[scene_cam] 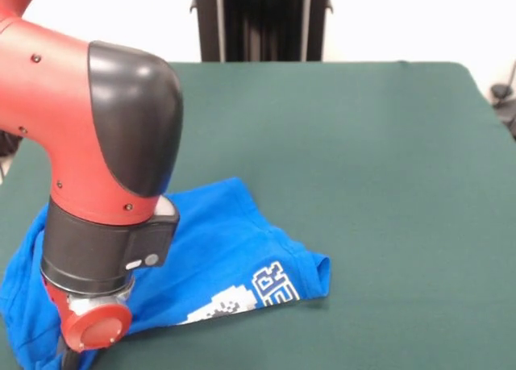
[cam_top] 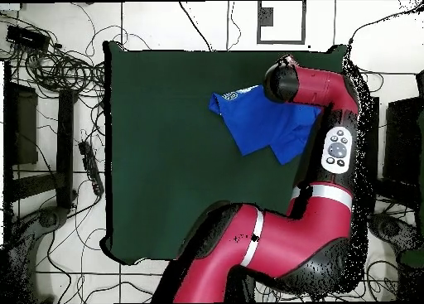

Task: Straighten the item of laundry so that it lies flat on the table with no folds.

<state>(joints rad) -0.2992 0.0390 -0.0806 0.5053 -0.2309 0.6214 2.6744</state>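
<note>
- You have the table (scene_cam: 363,144) covered in dark green cloth, with much more bare surface than the shirt takes up.
- Around it, in the overhead view, you can see a pale tiled floor (cam_top: 50,234) with tangled black cables (cam_top: 62,65) and dark equipment along the sides.
- In the front view a black upright stand (scene_cam: 262,19) rises behind the table's far edge.
- The blue T-shirt (scene_cam: 218,249) lies rumpled near the table's front-left corner in the front view, one sleeve folded over and part of the white print and lettering (scene_cam: 254,293) showing.
- The red and black arm (scene_cam: 105,144) bends down over the shirt's left part, its wrist hiding the cloth beneath.
- You cannot tell how the gripper's fingers stand; the wrist covers them in the overhead view, and the front view's bottom edge cuts them off.
</note>
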